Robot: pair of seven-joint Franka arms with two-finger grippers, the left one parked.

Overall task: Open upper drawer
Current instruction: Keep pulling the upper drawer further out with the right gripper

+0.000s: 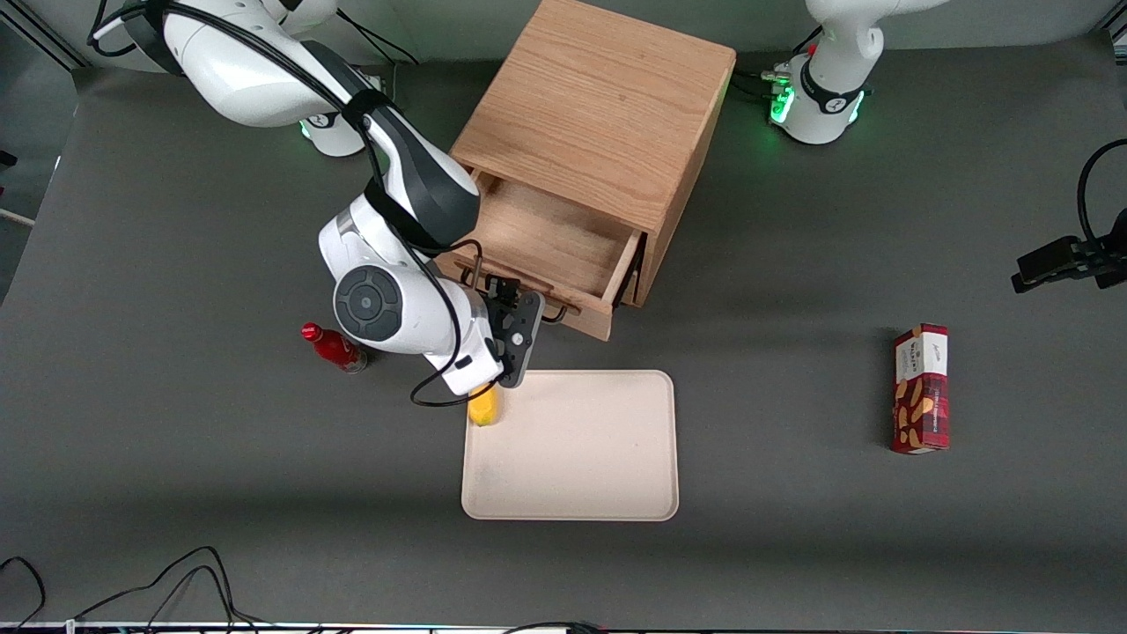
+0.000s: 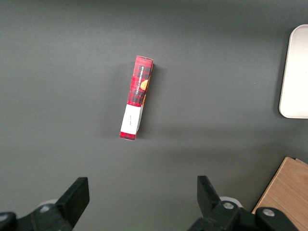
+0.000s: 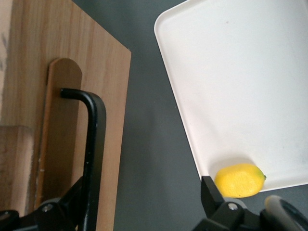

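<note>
One upper drawer (image 1: pixel 550 242) is standing pulled out of the oak cabinet (image 1: pixel 599 114), its front facing the front camera and the tray (image 1: pixel 607 475); its long axis is running along the cabinet face. The gripper (image 1: pixel 504 295) is sitting at the black bar handle (image 3: pixel 91 159), fingers spread, one finger on each side of the bar. Beside it, a lemon (image 3: pixel 239 180) is resting on the tray's corner.
</note>
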